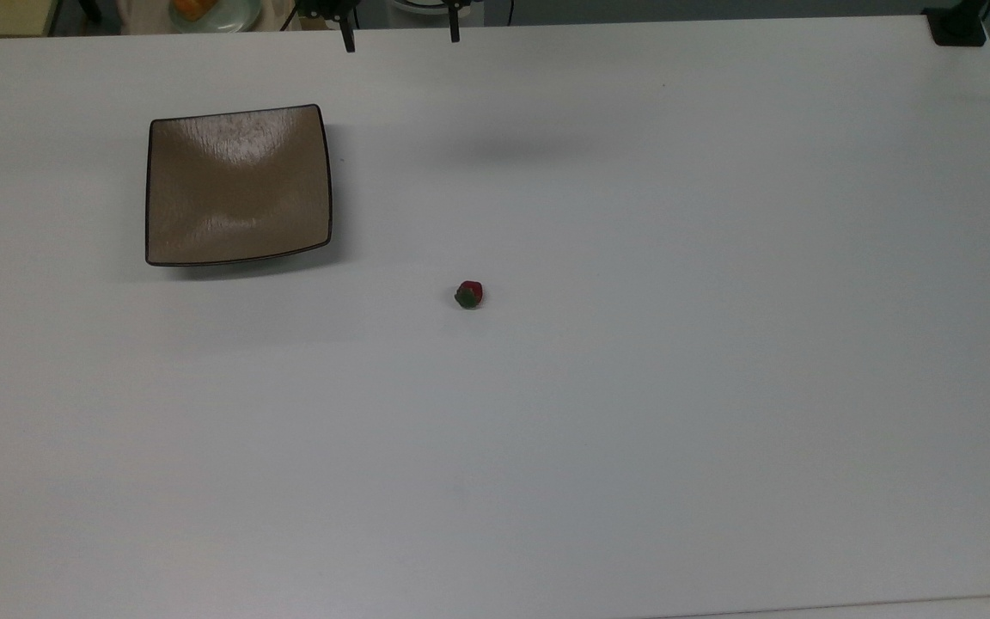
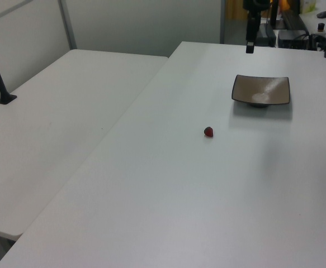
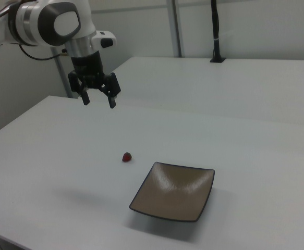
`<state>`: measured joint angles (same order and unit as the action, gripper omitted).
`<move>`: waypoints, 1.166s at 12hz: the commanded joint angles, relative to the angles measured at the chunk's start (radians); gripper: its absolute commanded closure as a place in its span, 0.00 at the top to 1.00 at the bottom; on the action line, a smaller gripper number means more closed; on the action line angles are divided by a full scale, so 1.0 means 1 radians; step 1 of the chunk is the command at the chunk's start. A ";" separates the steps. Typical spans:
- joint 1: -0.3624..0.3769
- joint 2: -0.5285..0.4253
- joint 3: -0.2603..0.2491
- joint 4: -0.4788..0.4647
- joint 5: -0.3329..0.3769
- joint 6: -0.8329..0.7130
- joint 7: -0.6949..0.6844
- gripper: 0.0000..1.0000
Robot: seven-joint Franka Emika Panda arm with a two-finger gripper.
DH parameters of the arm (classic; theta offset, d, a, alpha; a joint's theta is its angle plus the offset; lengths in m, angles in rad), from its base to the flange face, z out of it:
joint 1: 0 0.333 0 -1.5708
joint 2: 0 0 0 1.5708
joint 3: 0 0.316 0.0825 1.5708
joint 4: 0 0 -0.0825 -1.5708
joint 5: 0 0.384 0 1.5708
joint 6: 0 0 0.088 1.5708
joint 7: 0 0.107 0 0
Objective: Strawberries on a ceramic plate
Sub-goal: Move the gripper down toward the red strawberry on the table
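Strawberry (image 1: 469,294) alone on white table (image 1: 632,387), well apart from empty ceramic plate (image 1: 237,185); gripper (image 3: 98,97) high above, fingers spread, holding nothing.

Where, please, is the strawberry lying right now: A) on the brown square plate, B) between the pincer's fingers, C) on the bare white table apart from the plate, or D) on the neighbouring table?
C: the strawberry sits on the white table, clear of the empty plate, while the open pincer hangs above with nothing in it.
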<state>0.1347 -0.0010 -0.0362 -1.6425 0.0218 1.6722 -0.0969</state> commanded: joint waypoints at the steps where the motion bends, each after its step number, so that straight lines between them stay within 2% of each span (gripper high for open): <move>1: 0.017 -0.024 -0.022 -0.031 0.017 0.029 0.009 1.00; 7: 0.022 -0.013 -0.021 -0.034 0.017 0.030 -0.030 1.00; 9: 0.023 -0.005 -0.021 -0.034 0.017 0.032 -0.153 1.00; 11: 0.017 0.010 -0.021 -0.034 0.015 0.035 -0.365 1.00; 12: 0.016 0.019 -0.021 -0.040 0.009 0.072 -0.450 1.00; 14: 0.016 0.041 -0.021 -0.071 0.009 0.174 -0.523 1.00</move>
<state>0.1368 0.0259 -0.0404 -1.6687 0.0218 1.7389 -0.5147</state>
